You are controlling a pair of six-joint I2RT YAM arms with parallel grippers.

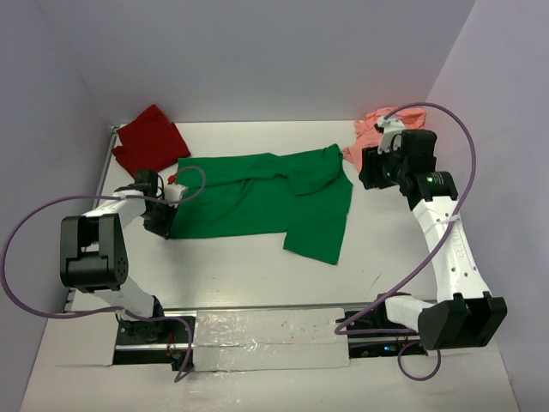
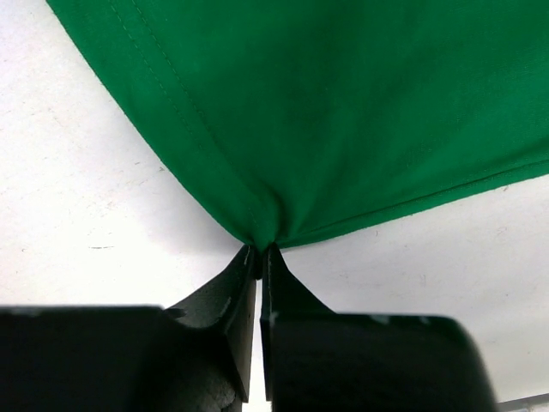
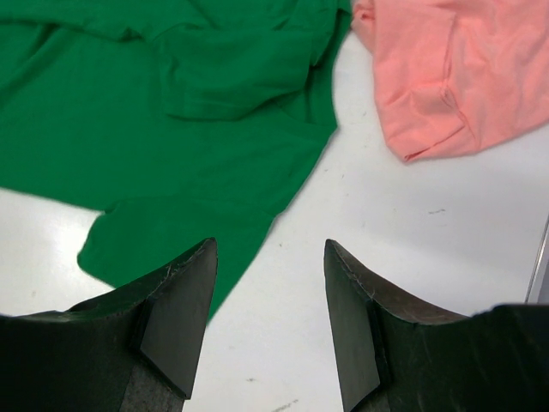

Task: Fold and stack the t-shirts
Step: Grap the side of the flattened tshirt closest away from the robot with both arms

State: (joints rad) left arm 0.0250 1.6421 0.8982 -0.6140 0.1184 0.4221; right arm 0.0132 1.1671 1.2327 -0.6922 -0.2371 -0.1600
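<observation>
Left gripper (image 2: 260,253) pinches the green t-shirt (image 2: 343,112) at its hem corner, probably to fold it; right gripper (image 3: 268,249), fingers spread, hovers beside its sleeve.

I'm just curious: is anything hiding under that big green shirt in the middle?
White table shows around the green t-shirt, which lies mostly flat, one sleeve folded over on top. What the cloth itself covers cannot be seen.

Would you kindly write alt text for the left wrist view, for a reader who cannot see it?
The left tool pinches a corner of the green t-shirt, its dark jaws closed on the gathered cloth. The shirt fans out above, over a white table.
</observation>
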